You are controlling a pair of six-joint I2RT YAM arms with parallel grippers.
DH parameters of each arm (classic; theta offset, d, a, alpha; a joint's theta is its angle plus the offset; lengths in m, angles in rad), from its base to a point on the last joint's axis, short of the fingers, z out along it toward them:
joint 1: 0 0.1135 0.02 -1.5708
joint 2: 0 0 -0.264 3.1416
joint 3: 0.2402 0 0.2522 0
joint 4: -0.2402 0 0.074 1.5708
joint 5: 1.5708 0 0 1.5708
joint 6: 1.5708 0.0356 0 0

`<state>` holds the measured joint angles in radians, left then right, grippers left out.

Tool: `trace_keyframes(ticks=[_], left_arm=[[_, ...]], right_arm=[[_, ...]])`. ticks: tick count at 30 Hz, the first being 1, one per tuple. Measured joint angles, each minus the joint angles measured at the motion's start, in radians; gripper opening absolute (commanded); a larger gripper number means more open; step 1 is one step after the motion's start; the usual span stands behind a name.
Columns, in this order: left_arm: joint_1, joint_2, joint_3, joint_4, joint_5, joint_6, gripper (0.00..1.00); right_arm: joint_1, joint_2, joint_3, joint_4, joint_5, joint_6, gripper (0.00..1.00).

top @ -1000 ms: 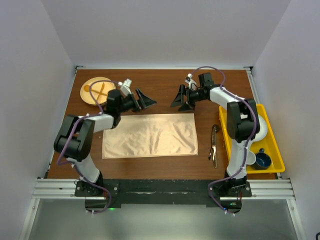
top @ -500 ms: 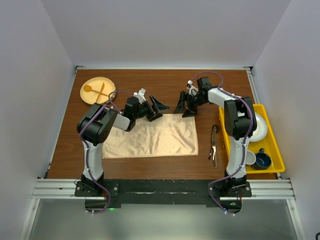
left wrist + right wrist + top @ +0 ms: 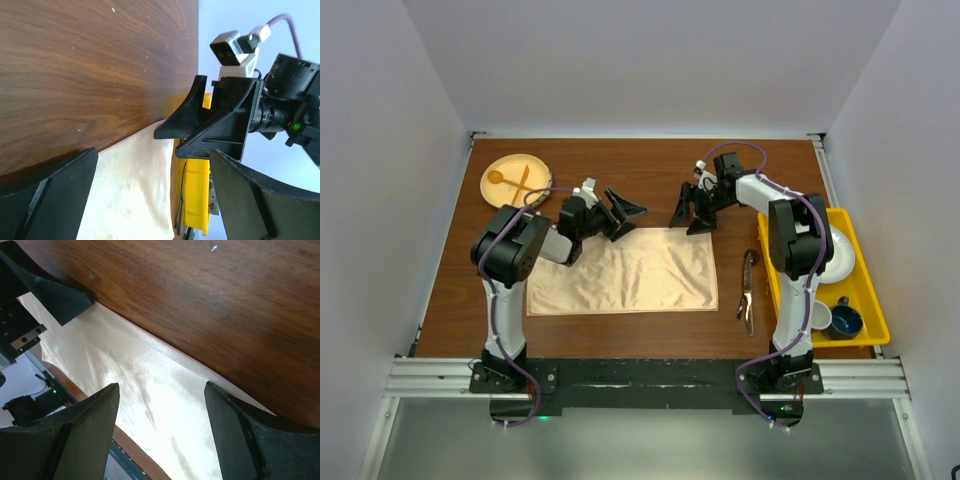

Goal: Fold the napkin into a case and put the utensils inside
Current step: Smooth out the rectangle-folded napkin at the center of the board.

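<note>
A round pale wooden plate (image 3: 506,196) carrying a wooden spoon (image 3: 498,178) and fork (image 3: 523,183) sits at the brown wooden table's (image 3: 650,170) far left corner. A yellow plastic tray (image 3: 875,300) on its right edge holds a white bowl (image 3: 840,255) and a dark blue cup (image 3: 846,322).

Shiny peach napkin (image 3: 625,272) spread flat; dark utensils (image 3: 747,290) near its right edge.

No lettering, label, brand, number or sign can be read anywhere in these views.
</note>
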<state>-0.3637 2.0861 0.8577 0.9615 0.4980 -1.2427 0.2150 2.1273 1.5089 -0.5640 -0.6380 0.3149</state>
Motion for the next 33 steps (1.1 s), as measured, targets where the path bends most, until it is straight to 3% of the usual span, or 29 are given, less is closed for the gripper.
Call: trace_keyframes(ticks=[14,33], left_arm=[[0.148,-0.019,-0.103,0.116,0.075,-0.032,1.0],[0.457,-0.092,-0.188,0.071,0.212,0.082,1.0]], right_arm=[[0.0,0.011,0.019,-0.023,-0.001,-0.014,0.74],[0.001,0.015,0.028,-0.035,0.0,-0.028,0.74]])
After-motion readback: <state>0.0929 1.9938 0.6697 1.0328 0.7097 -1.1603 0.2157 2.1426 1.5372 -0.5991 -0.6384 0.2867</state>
